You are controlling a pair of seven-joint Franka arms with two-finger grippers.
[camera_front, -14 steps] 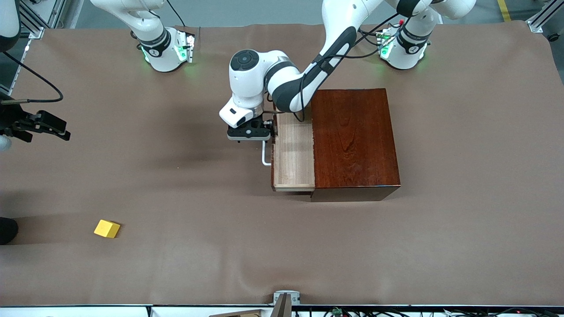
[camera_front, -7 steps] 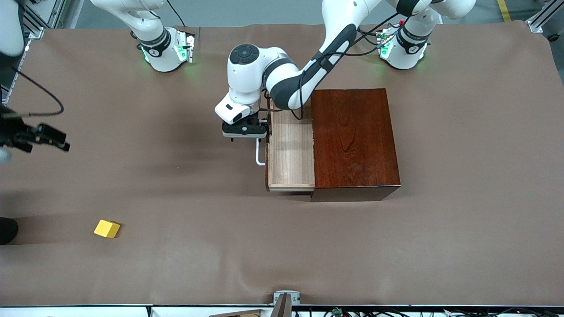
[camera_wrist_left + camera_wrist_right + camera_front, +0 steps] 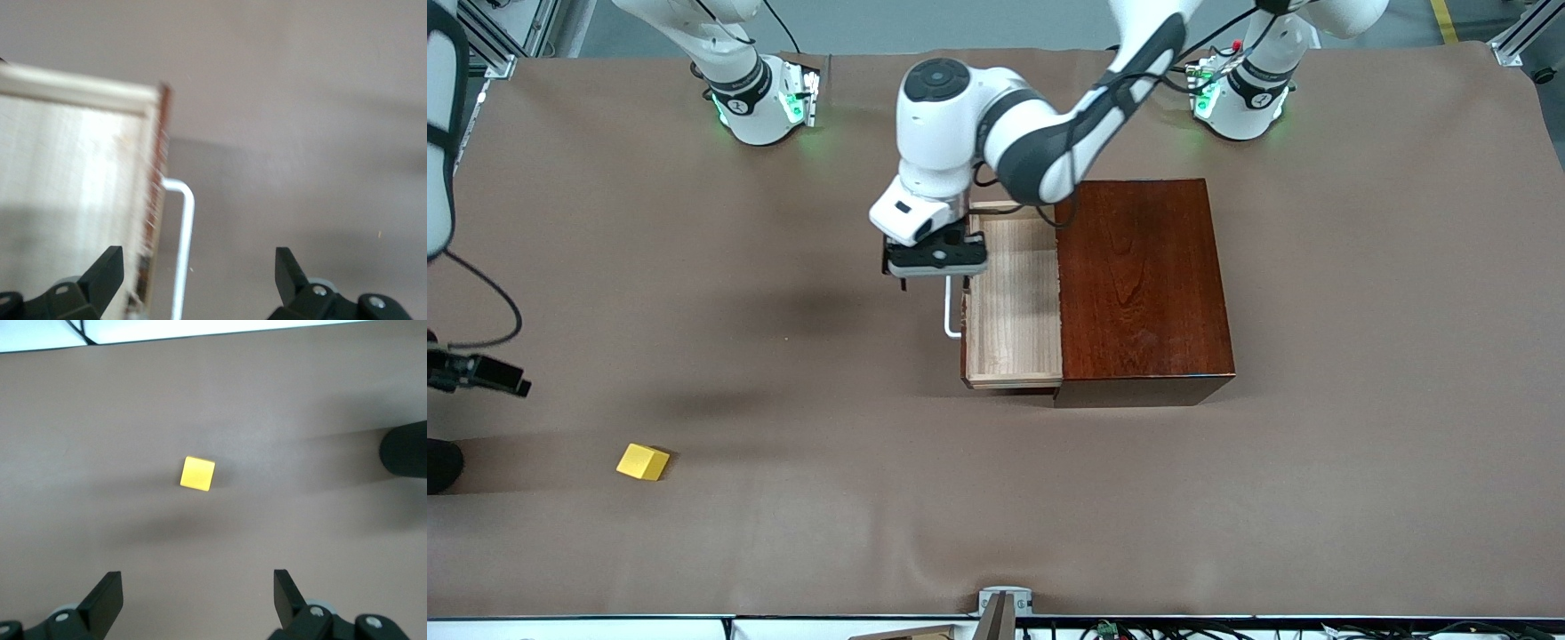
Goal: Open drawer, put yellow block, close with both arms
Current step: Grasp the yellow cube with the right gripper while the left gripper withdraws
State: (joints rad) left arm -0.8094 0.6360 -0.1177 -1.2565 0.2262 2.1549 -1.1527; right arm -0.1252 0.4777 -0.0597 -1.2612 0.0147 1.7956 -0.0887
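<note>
A brown cloth is spread over the whole table, beneath both the left gripper and the right gripper. A dark rounded object is seen at the cloth's edge, near the right gripper. A grey metal bracket is fixed at the table's edge nearest the front camera, well apart from both grippers.

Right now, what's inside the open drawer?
The drawer shows only bare light-wood floor; the yellow block sits on the table toward the right arm's end. The part inside the dark box is covered, and the left gripper hides one corner.
</note>
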